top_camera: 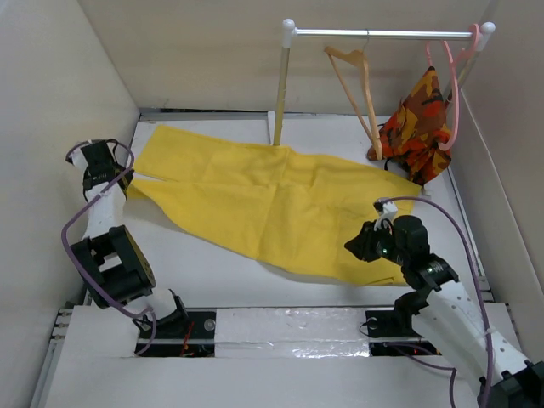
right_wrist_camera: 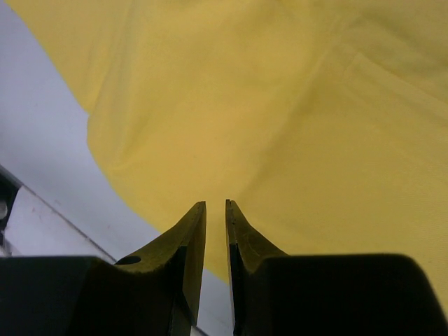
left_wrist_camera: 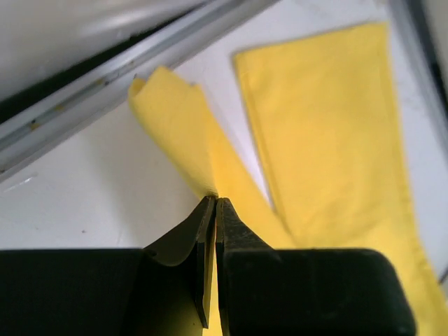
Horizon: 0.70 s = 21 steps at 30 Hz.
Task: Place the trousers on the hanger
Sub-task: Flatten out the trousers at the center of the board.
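Observation:
The yellow trousers (top_camera: 272,200) lie spread flat on the white table, legs toward the far left. The tan wooden hanger (top_camera: 357,85) hangs by its hook from the rail at the back, apart from both grippers. My left gripper (top_camera: 126,185) is at the left leg ends; in the left wrist view it (left_wrist_camera: 215,199) is shut on a lifted fold of the trouser leg (left_wrist_camera: 182,140). My right gripper (top_camera: 354,246) is over the near right part of the trousers; in the right wrist view it (right_wrist_camera: 215,203) has a narrow gap between the fingers and holds nothing, with yellow cloth (right_wrist_camera: 280,105) below it.
A metal rail (top_camera: 382,34) on a post (top_camera: 280,93) stands at the back. A thin pink hanger (top_camera: 455,93) and an orange-red patterned garment (top_camera: 416,127) hang at its right end. White walls close in left, back and right.

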Each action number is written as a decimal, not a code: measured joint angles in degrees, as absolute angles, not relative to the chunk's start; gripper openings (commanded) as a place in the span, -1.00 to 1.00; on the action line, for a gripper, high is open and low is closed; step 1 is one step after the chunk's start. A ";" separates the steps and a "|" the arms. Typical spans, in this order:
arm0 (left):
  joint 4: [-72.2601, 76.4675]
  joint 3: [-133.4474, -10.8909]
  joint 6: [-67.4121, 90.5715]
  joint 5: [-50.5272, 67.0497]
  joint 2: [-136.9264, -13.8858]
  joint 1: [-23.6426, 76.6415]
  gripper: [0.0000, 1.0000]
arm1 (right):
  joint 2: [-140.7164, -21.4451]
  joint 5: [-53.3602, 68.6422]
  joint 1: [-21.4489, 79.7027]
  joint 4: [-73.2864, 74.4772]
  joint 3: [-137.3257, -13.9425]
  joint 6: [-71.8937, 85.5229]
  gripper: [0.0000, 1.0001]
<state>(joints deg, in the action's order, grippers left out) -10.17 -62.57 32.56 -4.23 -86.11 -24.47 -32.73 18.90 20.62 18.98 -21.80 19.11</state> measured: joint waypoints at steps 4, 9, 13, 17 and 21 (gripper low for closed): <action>-12.12 -68.07 34.65 -6.26 -84.20 -24.49 -1.00 | -34.20 16.95 27.29 23.44 -24.84 19.46 -0.50; -15.31 -69.58 38.09 -6.79 -80.14 -25.76 -1.00 | -29.61 5.48 32.29 28.38 -26.61 24.77 0.19; -15.03 -67.94 40.71 -6.04 -73.87 -24.49 -1.00 | -25.45 -6.52 31.77 32.45 -26.65 31.29 0.43; -11.25 -61.95 43.68 -5.15 -64.88 -20.60 -1.00 | -27.66 -14.70 29.15 37.67 -28.60 38.15 -0.08; -7.33 -57.01 45.60 -4.21 -60.23 -16.21 -1.00 | -35.20 -19.64 25.78 40.62 -31.48 44.71 -0.69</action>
